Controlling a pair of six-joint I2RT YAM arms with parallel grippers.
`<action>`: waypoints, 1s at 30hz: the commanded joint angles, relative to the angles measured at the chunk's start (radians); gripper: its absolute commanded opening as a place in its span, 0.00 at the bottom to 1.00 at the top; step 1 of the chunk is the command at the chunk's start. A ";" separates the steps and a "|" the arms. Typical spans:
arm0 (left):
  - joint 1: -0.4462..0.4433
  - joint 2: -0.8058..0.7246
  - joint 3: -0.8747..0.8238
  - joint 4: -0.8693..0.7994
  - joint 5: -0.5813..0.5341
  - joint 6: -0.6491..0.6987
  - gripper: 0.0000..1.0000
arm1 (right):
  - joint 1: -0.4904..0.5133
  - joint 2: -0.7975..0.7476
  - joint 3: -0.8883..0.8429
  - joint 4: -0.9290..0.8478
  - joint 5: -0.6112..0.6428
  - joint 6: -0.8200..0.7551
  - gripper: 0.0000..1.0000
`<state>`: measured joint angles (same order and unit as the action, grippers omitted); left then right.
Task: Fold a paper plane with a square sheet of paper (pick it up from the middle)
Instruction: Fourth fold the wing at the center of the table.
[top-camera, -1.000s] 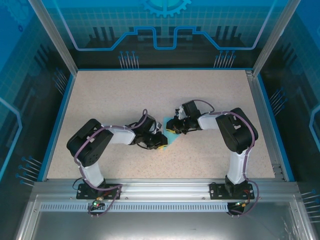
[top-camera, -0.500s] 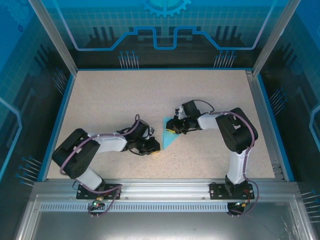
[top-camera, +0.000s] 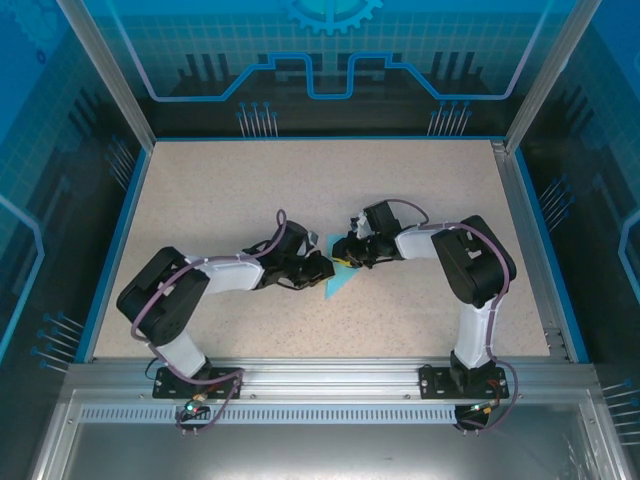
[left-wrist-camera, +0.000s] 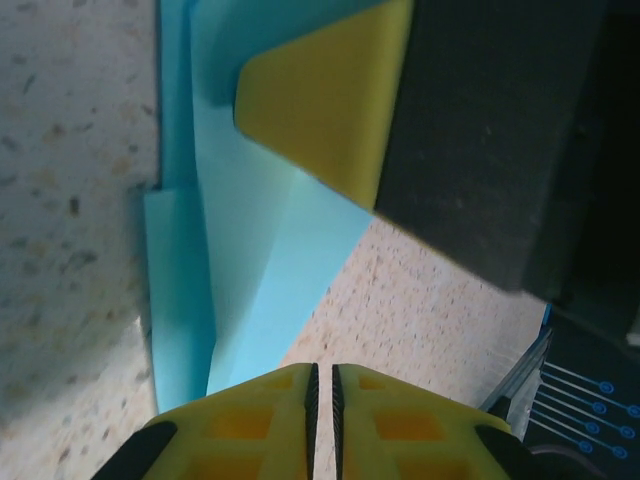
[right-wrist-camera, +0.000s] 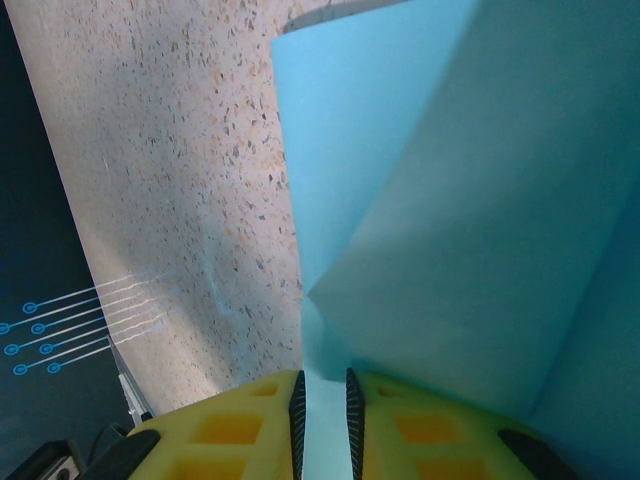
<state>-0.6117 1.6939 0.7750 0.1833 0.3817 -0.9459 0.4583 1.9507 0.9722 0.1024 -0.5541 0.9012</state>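
Observation:
The light-blue square sheet of paper (top-camera: 338, 285) lies mid-table, folded into a pointed, layered shape with its tip toward the near side. My right gripper (top-camera: 345, 260) sits at the paper's far end. In the right wrist view its jaws (right-wrist-camera: 322, 385) are slightly open over the paper (right-wrist-camera: 450, 220). My left gripper (top-camera: 320, 268) is just left of the paper, close to the right gripper. In the left wrist view the left gripper (left-wrist-camera: 322, 375) is slightly open with only table showing in the thin slit. The creased paper (left-wrist-camera: 260, 280) lies ahead of it, under the right gripper's yellow finger (left-wrist-camera: 320, 110).
The speckled table (top-camera: 250, 190) is ringed by a blue rim and an aluminium frame (top-camera: 520, 190). The two wrists nearly touch over the paper. Both arm bases are bolted to the near rail (top-camera: 320, 378).
My left arm swung out toward the near-left, then came back up against the paper's left side beside the right gripper, and its jaws narrowed a little. The right arm held still.

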 joint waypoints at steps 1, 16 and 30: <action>-0.001 0.052 0.035 0.059 0.016 -0.031 0.16 | 0.018 0.067 -0.047 -0.114 0.105 0.004 0.22; -0.018 0.135 -0.004 -0.140 -0.131 0.002 0.09 | 0.012 0.049 -0.007 -0.133 0.087 -0.013 0.22; -0.020 0.105 -0.053 -0.204 -0.147 0.083 0.02 | -0.014 -0.133 0.082 -0.208 0.028 -0.173 0.16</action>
<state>-0.6270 1.7809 0.7750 0.1825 0.2932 -0.9199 0.4446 1.8660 1.0355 -0.0563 -0.5301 0.7910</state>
